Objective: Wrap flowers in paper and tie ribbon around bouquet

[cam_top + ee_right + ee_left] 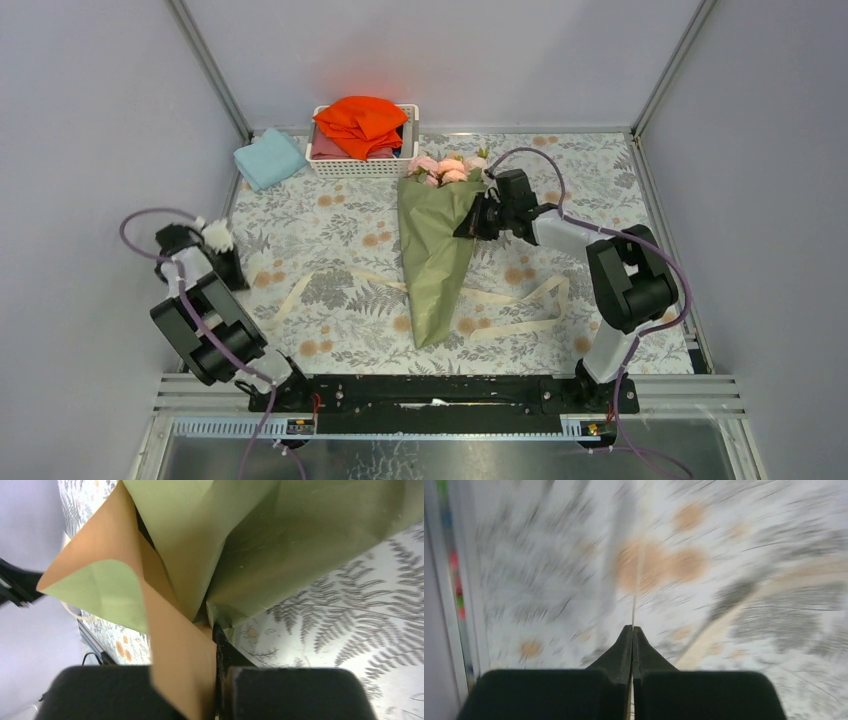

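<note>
Right hand (470,222): clamping the paper (250,540) flap near the bouquet's (437,250) wide end, keeping the wrap from springing open.
Left hand (632,628): closing low over the counter (330,230); blur is hiding any catch.
Ribbon (515,299): lying untied beneath the bouquet.

We are finding the left wrist view smearing with motion, the floral tablecloth (549,580) and the ribbon (774,582) blurring into streaks. Under the bouquet (437,250) the ribbon's middle is hiding; inside it the flowers' (448,168) stems are hiding too. Its paper (300,540) is covering the right gripper's (217,635) fingertips and running off frame.
</note>
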Controlling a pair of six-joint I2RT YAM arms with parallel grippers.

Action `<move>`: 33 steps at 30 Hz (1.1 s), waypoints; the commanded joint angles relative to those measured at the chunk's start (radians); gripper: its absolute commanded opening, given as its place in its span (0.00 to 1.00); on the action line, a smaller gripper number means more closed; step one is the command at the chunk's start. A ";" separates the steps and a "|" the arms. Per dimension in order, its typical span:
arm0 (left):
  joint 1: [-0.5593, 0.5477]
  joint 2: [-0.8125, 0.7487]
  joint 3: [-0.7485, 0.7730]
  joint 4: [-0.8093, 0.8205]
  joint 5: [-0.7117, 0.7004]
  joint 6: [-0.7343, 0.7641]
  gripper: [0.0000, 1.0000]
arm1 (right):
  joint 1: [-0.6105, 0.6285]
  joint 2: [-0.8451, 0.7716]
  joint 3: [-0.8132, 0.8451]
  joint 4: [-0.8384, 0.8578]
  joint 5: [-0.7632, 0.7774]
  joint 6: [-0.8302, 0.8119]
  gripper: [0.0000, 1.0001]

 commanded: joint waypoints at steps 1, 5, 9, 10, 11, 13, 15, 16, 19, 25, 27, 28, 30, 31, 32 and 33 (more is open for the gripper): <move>-0.244 -0.083 0.210 -0.090 0.243 -0.061 0.00 | 0.068 -0.056 -0.034 0.091 -0.037 0.054 0.00; -0.626 -0.123 0.517 -0.091 0.291 -0.199 0.00 | 0.072 -0.051 -0.102 0.169 -0.037 0.106 0.00; -0.980 -0.054 0.815 -0.107 0.274 -0.298 0.00 | 0.083 -0.045 -0.133 0.190 -0.024 0.112 0.00; -1.047 -0.026 0.848 -0.099 0.281 -0.318 0.00 | 0.084 -0.042 -0.141 0.198 -0.022 0.116 0.00; -1.107 -0.001 0.859 -0.082 0.290 -0.340 0.00 | 0.084 -0.037 -0.146 0.205 -0.023 0.119 0.00; -1.182 0.064 0.830 -0.020 0.298 -0.399 0.00 | 0.084 -0.027 -0.150 0.218 -0.023 0.124 0.00; -1.226 0.139 0.768 0.036 0.292 -0.438 0.00 | 0.084 -0.009 -0.143 0.224 -0.034 0.127 0.00; -1.244 0.175 0.737 0.060 0.288 -0.439 0.00 | 0.083 0.001 -0.138 0.222 -0.041 0.127 0.00; -1.277 0.277 0.659 0.109 0.265 -0.439 0.00 | 0.081 0.023 -0.133 0.228 -0.057 0.131 0.00; -1.290 0.436 0.612 0.188 0.277 -0.492 0.00 | 0.078 0.069 -0.140 0.281 -0.110 0.179 0.06; -1.297 0.479 0.607 0.187 0.272 -0.488 0.00 | 0.077 0.072 -0.143 0.278 -0.108 0.183 0.07; -1.299 0.503 0.602 0.189 0.265 -0.490 0.00 | 0.077 0.071 -0.147 0.277 -0.106 0.187 0.08; -1.300 0.545 0.600 0.191 0.264 -0.493 0.00 | 0.077 0.059 -0.154 0.258 -0.089 0.186 0.13; -1.301 0.566 0.600 0.191 0.264 -0.494 0.00 | 0.077 0.048 -0.154 0.235 -0.074 0.175 0.17; -1.301 0.585 0.604 0.189 0.264 -0.492 0.00 | 0.078 0.033 -0.149 0.203 -0.056 0.156 0.23; -1.302 0.600 0.609 0.186 0.257 -0.484 0.00 | 0.077 0.015 -0.140 0.164 -0.036 0.132 0.31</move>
